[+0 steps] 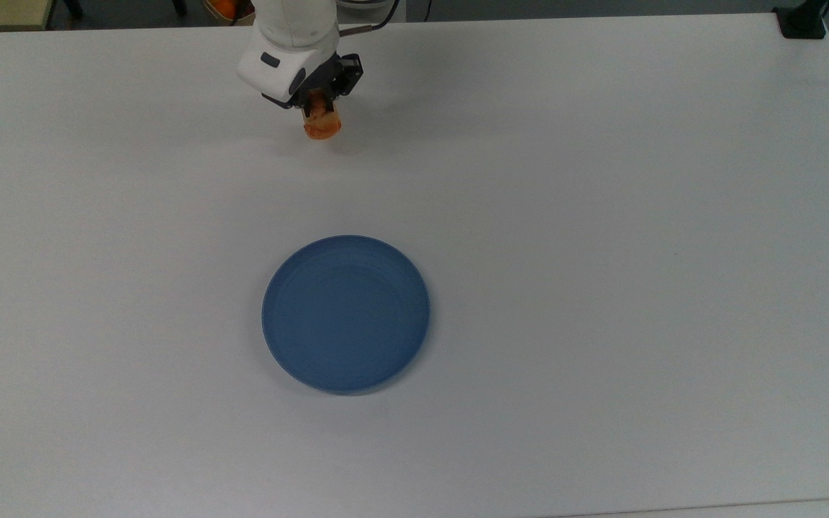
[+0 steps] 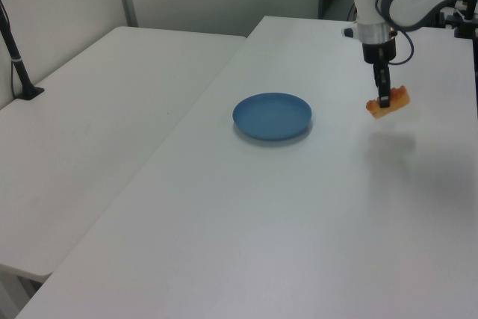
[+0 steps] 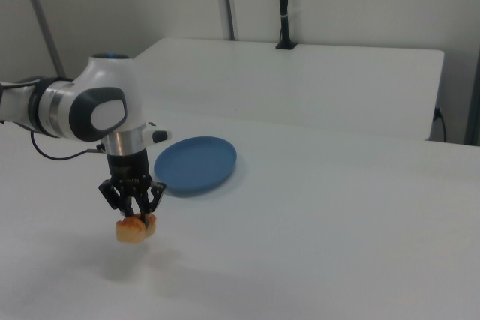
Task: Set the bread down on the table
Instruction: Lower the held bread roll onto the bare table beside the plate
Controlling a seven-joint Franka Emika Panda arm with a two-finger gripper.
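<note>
The gripper is closed tight on the bread, near the top of the top view, a bit left of the middle. The bread hangs just above the white table, with its shadow under it. In the left view the bread sits at the right side. The blue plate lies flat in the middle, well apart from the bread
</note>
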